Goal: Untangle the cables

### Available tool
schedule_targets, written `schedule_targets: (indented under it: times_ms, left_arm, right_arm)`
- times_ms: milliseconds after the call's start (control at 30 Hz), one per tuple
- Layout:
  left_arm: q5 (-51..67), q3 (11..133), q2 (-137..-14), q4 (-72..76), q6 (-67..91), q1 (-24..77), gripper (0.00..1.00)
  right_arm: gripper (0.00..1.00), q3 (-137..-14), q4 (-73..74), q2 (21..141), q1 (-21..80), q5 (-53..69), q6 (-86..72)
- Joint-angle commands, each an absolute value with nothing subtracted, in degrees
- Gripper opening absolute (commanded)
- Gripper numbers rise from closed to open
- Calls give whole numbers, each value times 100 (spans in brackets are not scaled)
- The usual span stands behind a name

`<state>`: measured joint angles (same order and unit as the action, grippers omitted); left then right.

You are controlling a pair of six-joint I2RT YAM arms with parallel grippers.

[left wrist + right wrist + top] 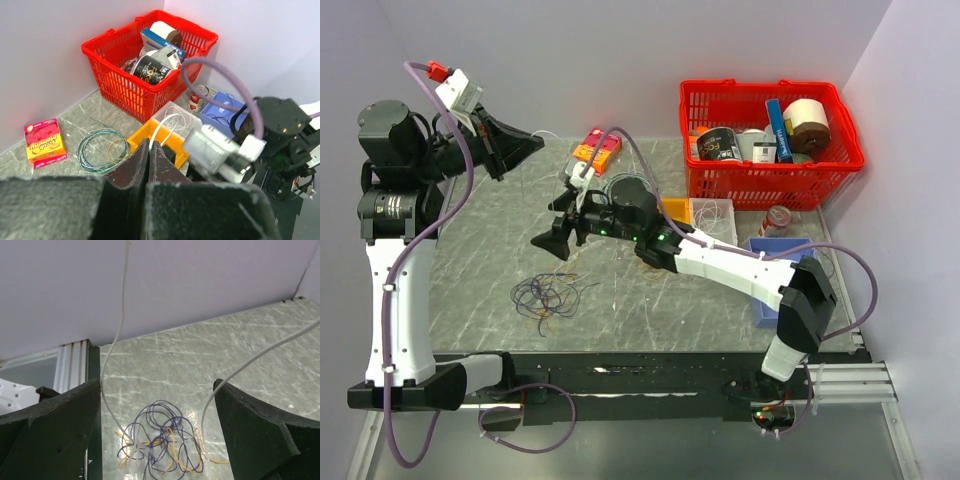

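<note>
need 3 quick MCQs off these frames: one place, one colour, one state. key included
1. The cables lie: A in a drawer; B on the table; C on the floor.
2. The basket is: A red; B green; C white.
3. The right tool is: A shut on a cable; B open; C out of view.

Key:
1. B, the bunch sprawls on the bare tabletop.
2. A, its walls and rim are red.
3. B, a wide gap shows between its fingers.
</note>
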<state>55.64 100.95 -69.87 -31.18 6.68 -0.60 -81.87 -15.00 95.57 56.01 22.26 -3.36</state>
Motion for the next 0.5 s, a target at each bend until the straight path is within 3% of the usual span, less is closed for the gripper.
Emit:
schedule_targets:
  times_ms: [0, 233, 333, 367, 433, 467]
  left_arm:
    - [5660, 10195, -6899, -2979, 703, -35, 1]
    - [5739, 10169, -6900, -2909, 799, -44, 1]
    - [5880, 10169, -6873, -2927, 853, -35, 1]
    - [5889, 10178, -6873, -2953, 818, -44, 1]
    - [5775, 10169, -6838, -3067, 739, -44, 1]
    - [5705, 10134, -6820, -3102, 651, -35, 1]
  right_arm:
    - [100, -8481, -1494, 9738, 5660, 1792, -378]
    - [99, -8560, -1363, 9861, 5810, 1522, -290]
    - [86, -8701, -1196, 9888, 5766, 1529, -229]
    - [64, -8745, -1082, 9888, 5740, 1564, -263]
    - [33, -8763, -1020, 9835, 5643, 1538, -377]
    - [8, -8745, -1002, 9791, 5616, 1477, -404]
